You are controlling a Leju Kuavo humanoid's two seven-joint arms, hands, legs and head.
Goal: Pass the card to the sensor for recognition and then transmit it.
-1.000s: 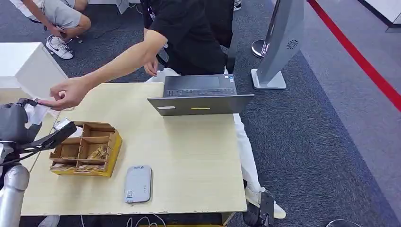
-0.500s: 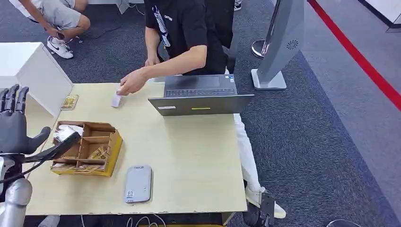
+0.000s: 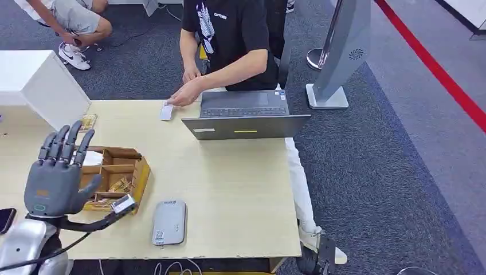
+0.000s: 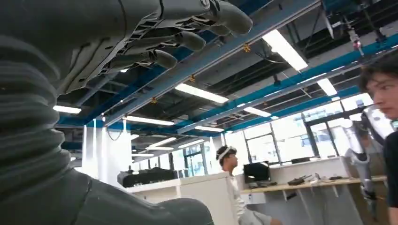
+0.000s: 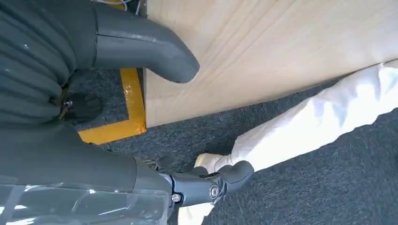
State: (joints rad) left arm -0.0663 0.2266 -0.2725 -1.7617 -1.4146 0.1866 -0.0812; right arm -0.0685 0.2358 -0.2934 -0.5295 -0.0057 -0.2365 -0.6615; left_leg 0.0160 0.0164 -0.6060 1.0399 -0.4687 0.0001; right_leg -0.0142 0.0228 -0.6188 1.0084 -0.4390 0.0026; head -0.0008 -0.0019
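Lying flat near the far edge of the pale wooden tabletop [image 3: 229, 189] under a person's hand [image 3: 184, 95], the small white card [image 3: 166, 111] is judged light, stiff, slippery, best pinched by its edges; the left hand [image 3: 57, 175] is raised, empty, fingers spread; the right hand [image 5: 155, 51] looks empty, its grip unclear.

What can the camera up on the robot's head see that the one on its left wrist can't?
Head view alone: the wooden table, a grey sensor, a compartmented box, a laptop and a white card under a person's hand. Left wrist view alone: ceiling lights and distant desks. Both: the left robot hand, fingers spread, holding nothing.
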